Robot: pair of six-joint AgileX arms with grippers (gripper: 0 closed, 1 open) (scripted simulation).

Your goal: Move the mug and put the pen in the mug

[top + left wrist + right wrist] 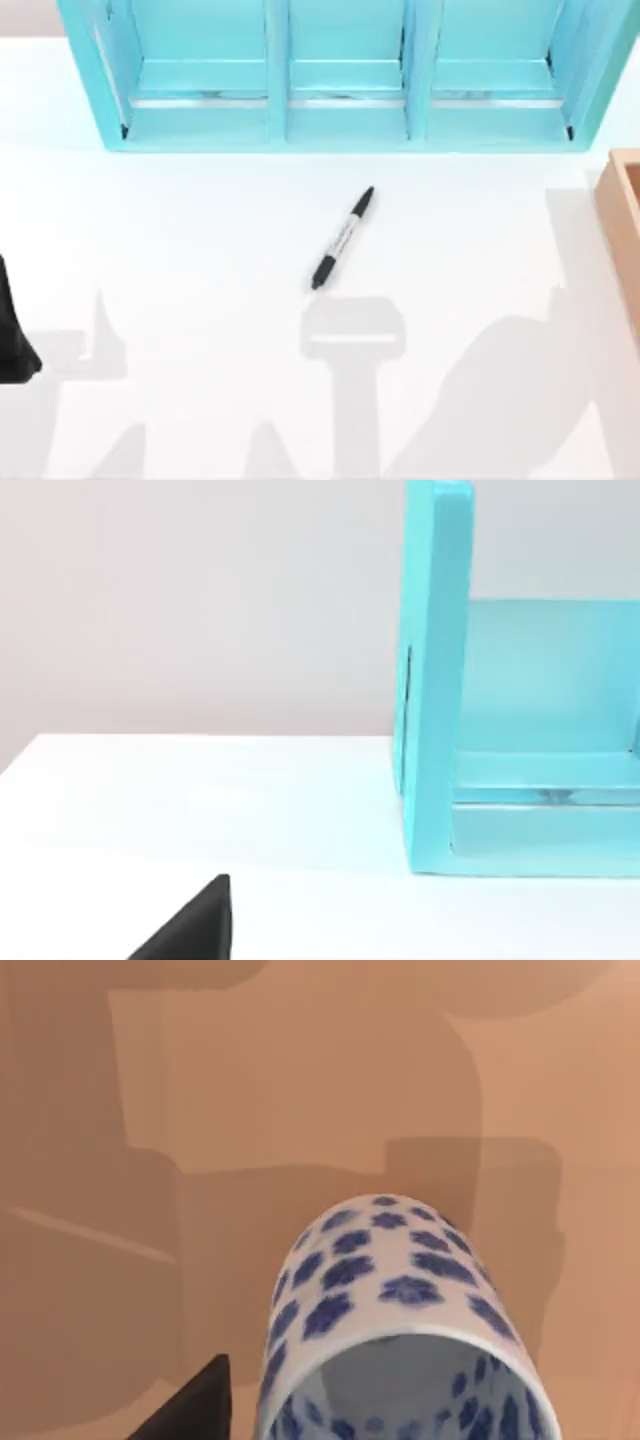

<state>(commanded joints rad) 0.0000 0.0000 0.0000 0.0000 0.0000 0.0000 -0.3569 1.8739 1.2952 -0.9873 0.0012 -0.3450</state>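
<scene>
One pen [343, 238] on the table [200, 240], one mug [400, 1310]

I see the pen [343, 238] lying flat on the white bench [200, 250] near its middle, black cap toward one o'clock, black end toward seven, grey-white barrel printed with dark text; the mug [400, 1310], white with blue floral speckles, sits against tan wood.

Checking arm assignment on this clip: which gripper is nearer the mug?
Right. The right wrist view has the mug close beneath that arm's camera, over a tan wooden surface. The left arm sits at the table's left edge.
</scene>
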